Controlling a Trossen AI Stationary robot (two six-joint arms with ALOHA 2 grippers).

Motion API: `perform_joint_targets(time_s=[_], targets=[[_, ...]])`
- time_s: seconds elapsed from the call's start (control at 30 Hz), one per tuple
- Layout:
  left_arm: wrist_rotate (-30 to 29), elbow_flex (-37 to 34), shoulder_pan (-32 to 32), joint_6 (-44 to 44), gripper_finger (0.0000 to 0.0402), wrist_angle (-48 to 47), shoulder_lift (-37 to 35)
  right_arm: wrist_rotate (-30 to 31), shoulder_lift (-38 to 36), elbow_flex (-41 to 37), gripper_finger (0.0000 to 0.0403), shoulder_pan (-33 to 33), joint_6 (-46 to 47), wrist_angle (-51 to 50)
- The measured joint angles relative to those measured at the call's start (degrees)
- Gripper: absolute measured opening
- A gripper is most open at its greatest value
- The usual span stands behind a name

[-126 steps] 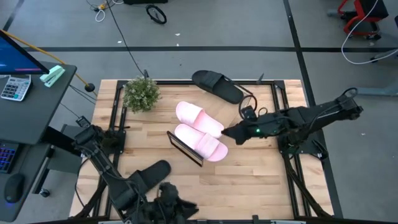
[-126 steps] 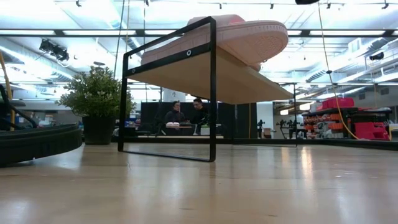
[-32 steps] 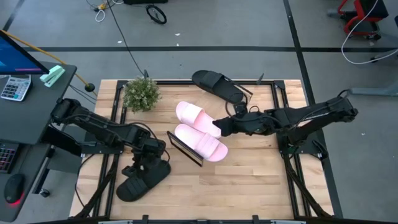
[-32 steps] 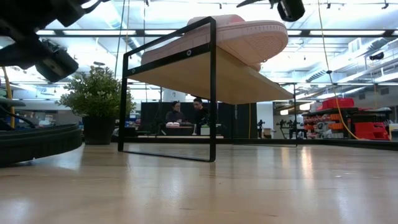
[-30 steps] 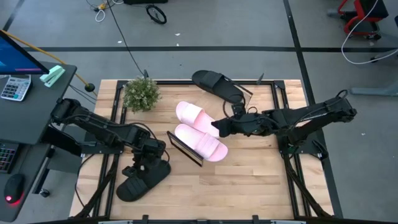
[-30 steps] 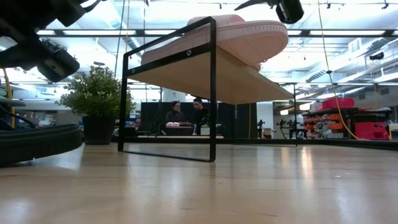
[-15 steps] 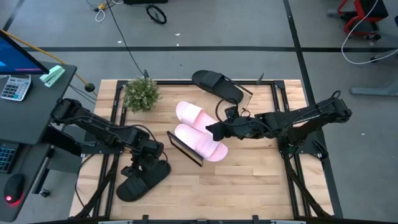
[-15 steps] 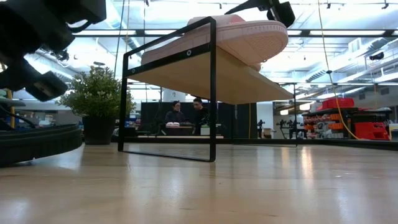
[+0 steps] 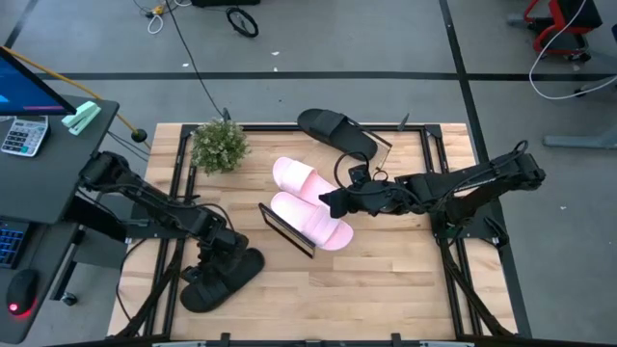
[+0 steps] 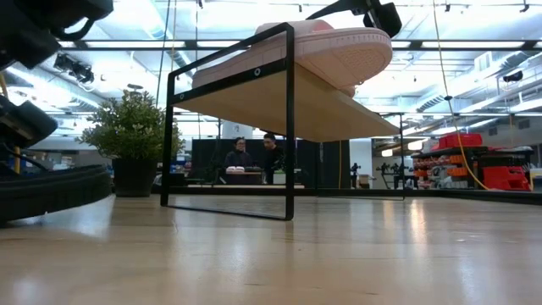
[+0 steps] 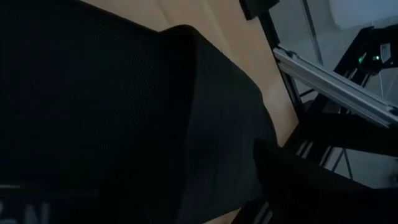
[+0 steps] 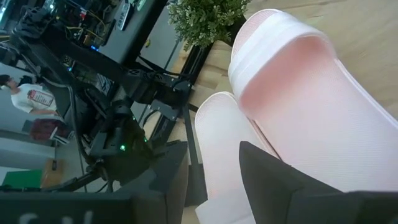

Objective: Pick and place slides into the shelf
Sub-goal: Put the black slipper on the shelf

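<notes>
Two pale pink slides (image 9: 308,185) (image 9: 313,222) lie side by side on the shelf (image 9: 287,229) at mid-table. In the low view a pink sole (image 10: 339,51) rests on the shelf board (image 10: 279,102). My right gripper (image 9: 328,202) is open and hovers at the pink slides' right side, its fingers over the nearer one (image 12: 224,143). One black slide (image 9: 224,278) lies sole-down near the table's near left corner. My left gripper (image 9: 216,253) is low over its middle, and the slide (image 11: 124,106) fills the left wrist view. A second black slide (image 9: 335,132) lies at the far edge. My left gripper is down at the black slide's middle, coming from above. One finger (image 11: 298,180) shows beside the slide's side and the other is lost against the dark slide. Whether it touches cannot be told. My right gripper plainly touches nothing.
A potted plant (image 9: 219,145) stands at the far left corner. Black frame rails run along the table's left and right edges (image 9: 439,173). Bare wood lies open at the near right (image 9: 386,280). People sit far behind the table (image 10: 254,157).
My left gripper has moved left, away from the near edge, and down to the near black slide's middle. My right gripper has moved toward the table's left, over the pink slides, then held still. The slides and the shelf have stayed put.
</notes>
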Motion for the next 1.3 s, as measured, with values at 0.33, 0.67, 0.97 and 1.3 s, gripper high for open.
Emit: perform_joint_targets(time_s=[0.33,0.67,0.97,1.3], targets=[[-1.14,-2.43,-0.94,-3.19,0.0176,4.04,0.00,0.35,-0.01,0.00,0.0149,-0.07,0.02,-0.02],[-0.37,-2.43,-0.97,-6.70,0.0024,4.43,-0.09,0.37,-0.04,0.00,0.0149,-0.04,0.00,-0.03],[3.29,-1.25,-1.82,-19.28,0.0014,4.21,-1.52,0.34,-1.39,-0.02,0.0149,-0.04,-1.31,-0.31],[3.91,7.20,-1.95,-26.97,0.0014,-1.05,-6.36,0.39,-4.63,-0.02,0.0149,1.00,-3.50,-1.22]])
